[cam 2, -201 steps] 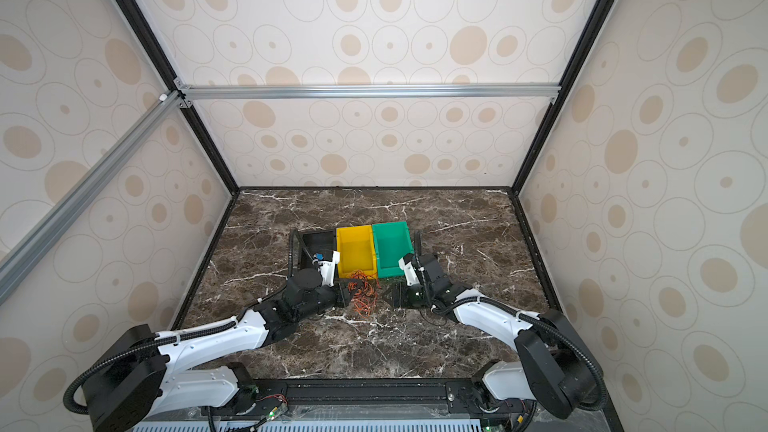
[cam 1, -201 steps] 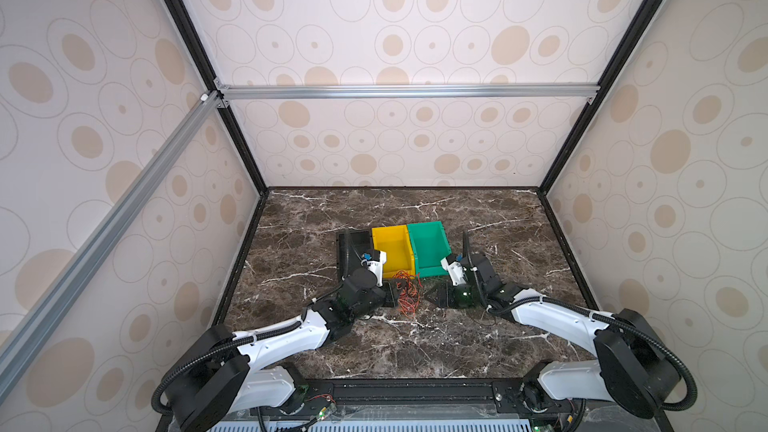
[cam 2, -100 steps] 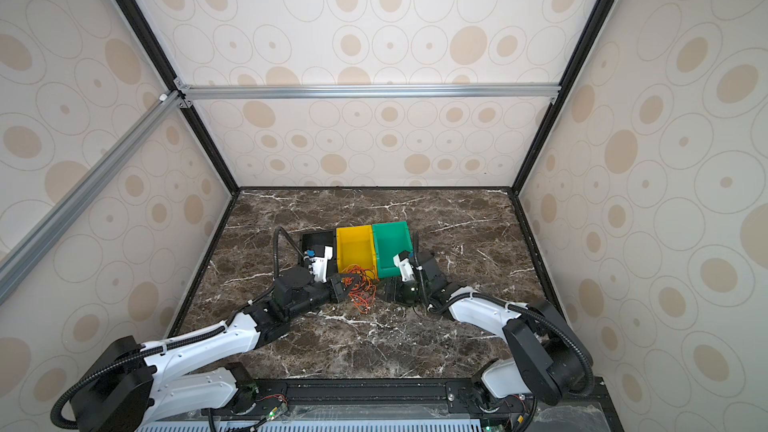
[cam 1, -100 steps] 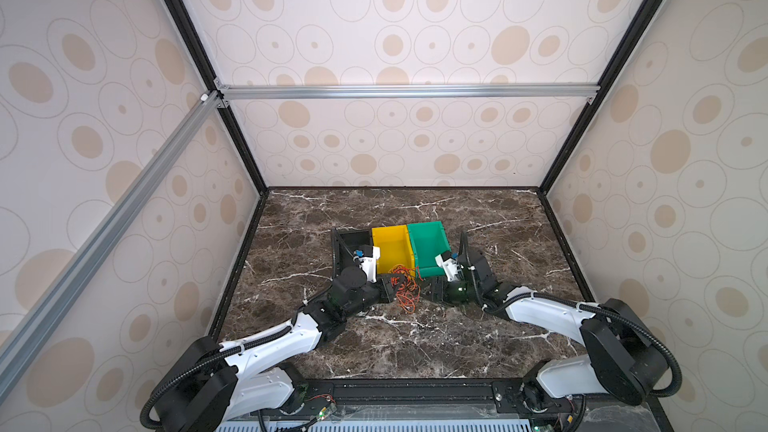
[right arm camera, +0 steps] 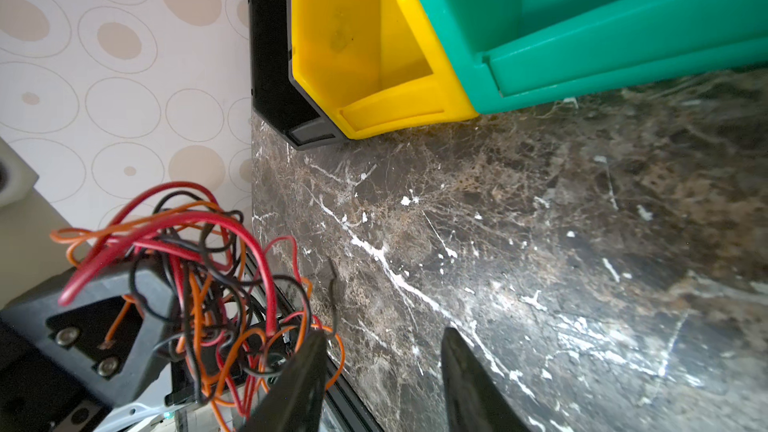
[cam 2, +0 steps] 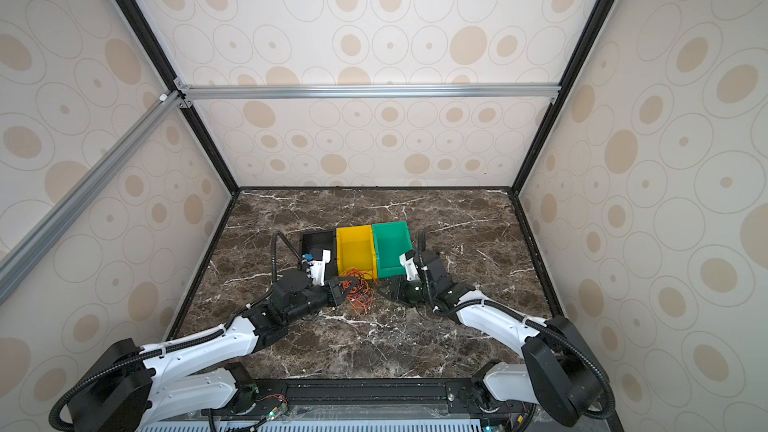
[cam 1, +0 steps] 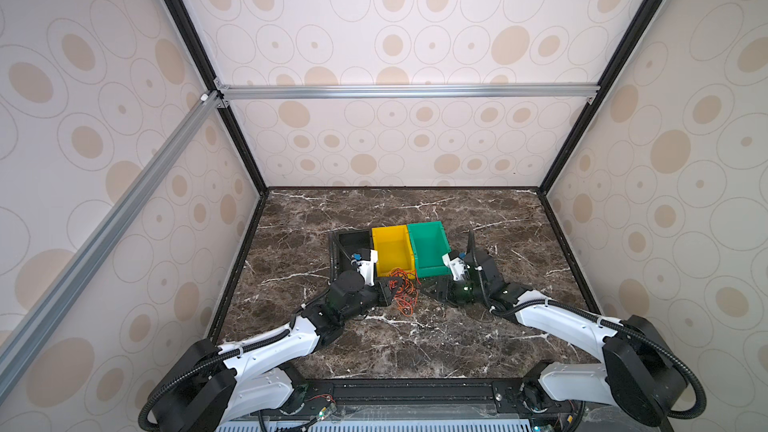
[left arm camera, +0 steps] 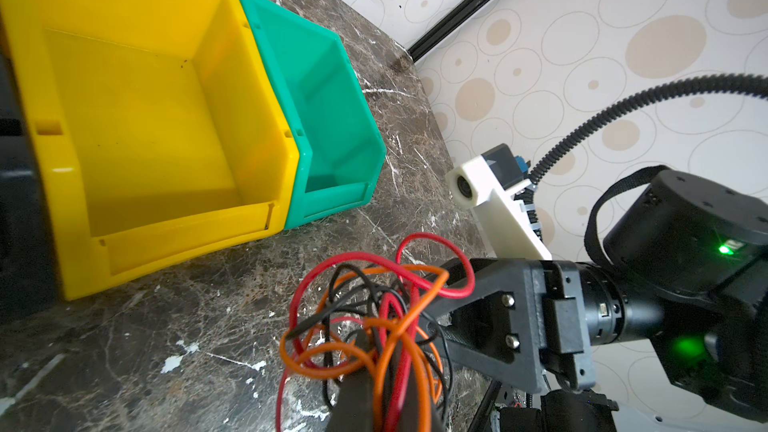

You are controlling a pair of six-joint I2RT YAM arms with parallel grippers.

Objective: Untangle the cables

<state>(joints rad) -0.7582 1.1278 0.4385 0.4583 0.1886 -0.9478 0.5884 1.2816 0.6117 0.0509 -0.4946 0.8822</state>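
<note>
The left gripper point(cam 1: 394, 284), fingers pinching the tangled thin orange, red and black cables point(left arm camera: 374, 305), has barely moved, just short of the empty yellow plastic bin point(left arm camera: 166, 238). The right gripper point(right arm camera: 382, 332) holds its fingers spread beside the tangle. The green plastic bin point(left arm camera: 332, 197) is empty.

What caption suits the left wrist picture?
Tangled cables clamped in the left pincer, near yellow bin and green bin.

A dark brown marble-look tabletop point(cam 1: 415, 347) with white veins, polished and faintly reflective, carries a yellow plastic bin point(left arm camera: 266, 89), a green plastic bin point(left arm camera: 332, 76) and a black plastic bin point(right arm camera: 270, 56), all smooth moulded with a soft sheen. The thin orange, red and black cables point(left arm camera: 386, 317) wear smooth, glossy plastic insulation. A silver metal rail point(cam 1: 407, 91) looks brushed and satin against matt, cream patterned wall panels point(cam 1: 415, 14).
</note>
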